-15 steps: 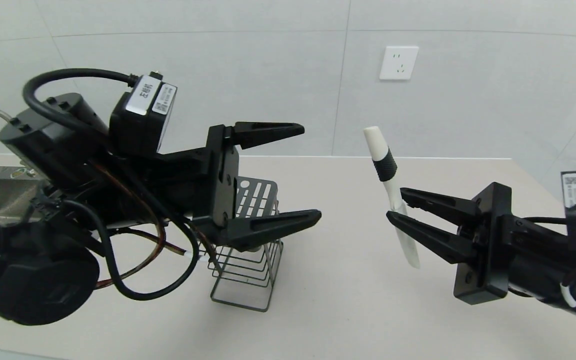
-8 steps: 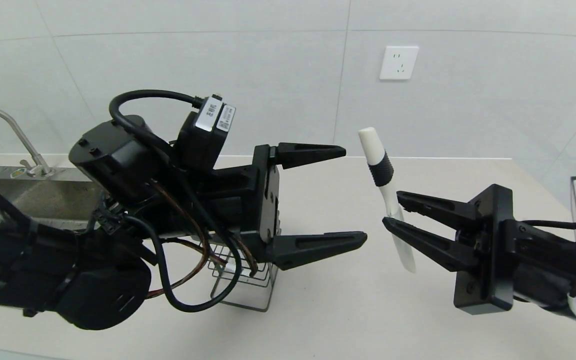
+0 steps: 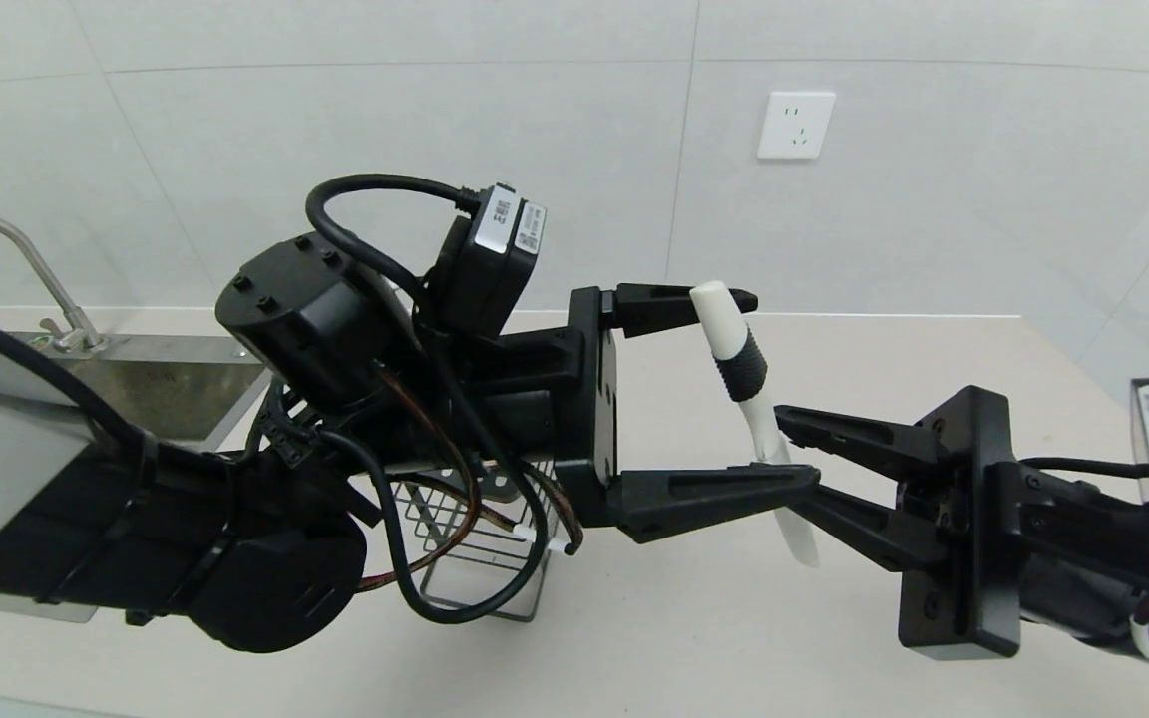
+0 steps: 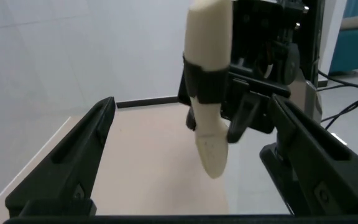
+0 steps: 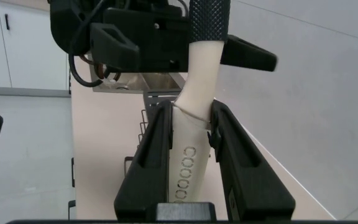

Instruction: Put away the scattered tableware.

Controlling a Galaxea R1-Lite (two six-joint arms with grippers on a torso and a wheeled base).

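Observation:
A white utensil point(image 3: 720, 317) with a black grip band stands tilted in the air above the table, its handle end up. My right gripper point(image 3: 786, 454) is shut on its lower white part point(image 5: 197, 124), just above a perforated end. My left gripper point(image 3: 784, 389) is open, one finger above and one below, flanking the utensil's handle point(image 4: 207, 93) without closing on it. In the left wrist view the right gripper point(image 4: 253, 106) sits right behind the utensil. A dark wire basket point(image 3: 475, 558) stands on the table under my left arm.
The beige table point(image 3: 654, 618) stretches to a wall with a white outlet point(image 3: 795, 125). A steel sink point(image 3: 146, 369) with a curved faucet point(image 3: 26, 259) lies at the far left. The wire basket point(image 5: 146, 127) also appears beyond the right gripper.
My left arm has swung right, bringing its open fingers around the utensil's handle. The right gripper with the utensil has shifted slightly left.

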